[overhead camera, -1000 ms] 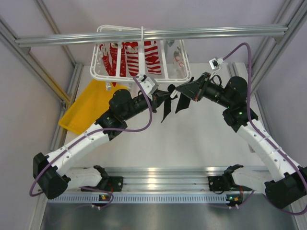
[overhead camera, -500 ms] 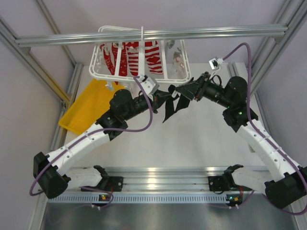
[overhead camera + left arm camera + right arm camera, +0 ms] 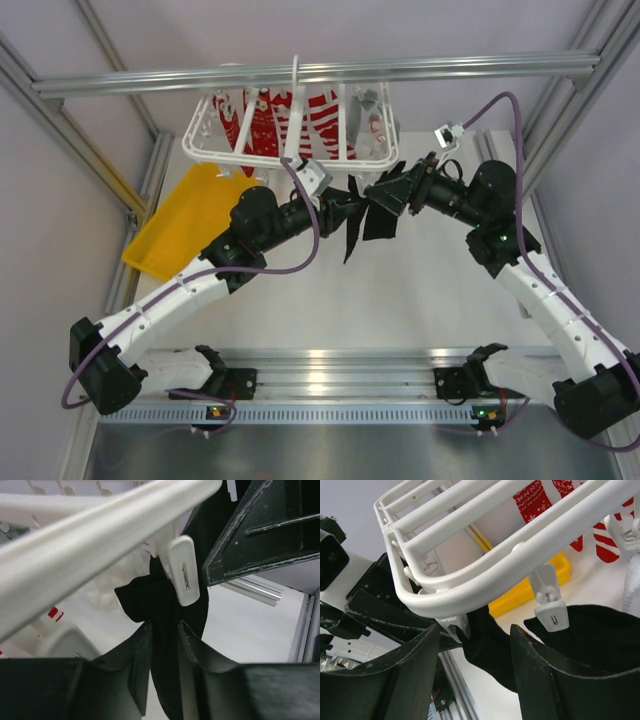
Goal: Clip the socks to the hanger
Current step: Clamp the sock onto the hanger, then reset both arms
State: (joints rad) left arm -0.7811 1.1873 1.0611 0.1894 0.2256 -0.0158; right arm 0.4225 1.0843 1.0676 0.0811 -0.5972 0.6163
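Pale tabletop point(image 3: 430, 290) is lying below the hanger point(image 3: 485, 590), which is hanging from an aluminium bar point(image 3: 450, 68). Inside the hanger's frame red-and-white socks point(image 3: 300, 112) are dangling, and a yellow tray point(image 3: 185, 220) is resting below its left corner. From the hanger's near rim the black socks point(image 3: 142, 597) are drooping limp, one bunched against a white clip point(image 3: 184, 572). Both arms are reaching up to that rim, wrists nearly meeting. There the left gripper point(image 3: 165, 627) is standing narrowly parted with sock fabric between its fingers; whether it is pinching, I cannot tell. Beside it the right gripper point(image 3: 476, 630) is gaping wide, holding nothing, straddling a sock edge beneath the rim.
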